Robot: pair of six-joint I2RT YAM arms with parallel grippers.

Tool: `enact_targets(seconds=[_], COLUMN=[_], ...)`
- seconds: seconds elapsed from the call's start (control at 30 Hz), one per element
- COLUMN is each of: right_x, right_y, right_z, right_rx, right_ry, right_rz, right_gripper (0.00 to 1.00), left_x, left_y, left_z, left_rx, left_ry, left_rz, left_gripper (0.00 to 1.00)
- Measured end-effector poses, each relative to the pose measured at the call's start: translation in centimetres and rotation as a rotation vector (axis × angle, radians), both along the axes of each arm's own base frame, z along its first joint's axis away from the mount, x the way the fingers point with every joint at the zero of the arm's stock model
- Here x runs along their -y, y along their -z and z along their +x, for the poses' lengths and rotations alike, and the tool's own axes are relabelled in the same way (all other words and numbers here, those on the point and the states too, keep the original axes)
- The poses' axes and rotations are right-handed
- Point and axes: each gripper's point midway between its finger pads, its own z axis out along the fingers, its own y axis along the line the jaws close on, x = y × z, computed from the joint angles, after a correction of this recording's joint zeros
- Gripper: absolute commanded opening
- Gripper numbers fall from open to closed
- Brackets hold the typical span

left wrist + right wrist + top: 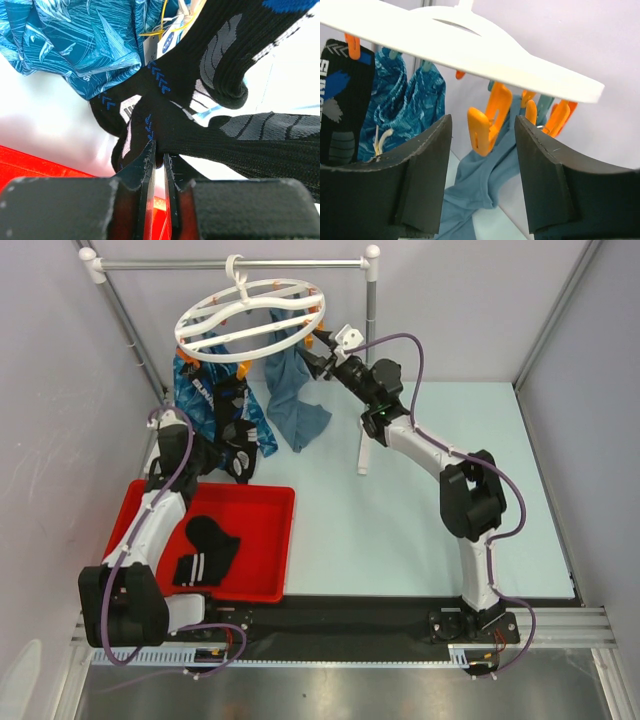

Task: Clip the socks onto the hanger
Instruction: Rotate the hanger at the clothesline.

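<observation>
Right wrist view: an orange clip under the hanger is bracketed by the parted right gripper; a black sock hangs from another orange clip, leftward.

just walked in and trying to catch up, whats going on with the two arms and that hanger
The robot is pegging laundry onto the white hanger. The left gripper is shut on a black sock below the hanger, among the clothes hanging from it. The right gripper is open, with an orange clip on the hanger's rim between its fingers, apparently not yet squeezed. Other socks lie in the red tray.
</observation>
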Motion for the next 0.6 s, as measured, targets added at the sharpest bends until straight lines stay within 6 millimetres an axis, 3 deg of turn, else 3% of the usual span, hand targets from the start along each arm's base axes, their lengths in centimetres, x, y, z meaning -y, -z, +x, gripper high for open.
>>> enact_targets(seconds=[0.1,0.17,0.2,0.23,0.27,0.37,0.4,0.6], right_x=[-0.6,-1.1,-1.4,-1.7,-1.8,-2.5,-2.8,-4.5], right_y=[-0.2,-0.2,-0.2,-0.1,-0.1,0.0,0.1,0.7], right_z=[-0.1,-0.2,-0.4,-0.5,-0.6,-1.0,-1.2,-2.6], right_rx=[0.001,-0.001,-0.002,-0.010,-0.014,-0.036,-0.043,-0.081], right_ry=[-0.010,-0.020,-0.025,-0.025,-0.024,-0.035,-0.038,-0.022], right_rz=[0.005,0.007,0.007,0.008,0.009,0.021,0.022,0.008], right_gripper=[0.52,0.42,0.35,0.21,0.17,0.13,0.13,0.13], left_x=[-0.1,-0.1,-0.1,-0.2,-0.2,-0.5,-0.6,-1.1], left_y=[-0.2,-0.4,-0.4,-0.4,-0.4,-0.3,-0.2,-0.8], left_z=[0.0,-0.1,-0.1,-0.2,-0.3,-0.4,-0.5,-1.2], left_rx=[0.006,0.011,0.012,0.013,0.012,0.009,0.008,0.023], left_ry=[-0.001,-0.002,-0.003,-0.004,-0.005,-0.012,-0.015,-0.032], left_rz=[0.000,0.000,-0.001,0.000,0.000,-0.001,-0.001,-0.001], left_gripper=[0.16,0.16,0.17,0.17,0.18,0.24,0.34,0.61])
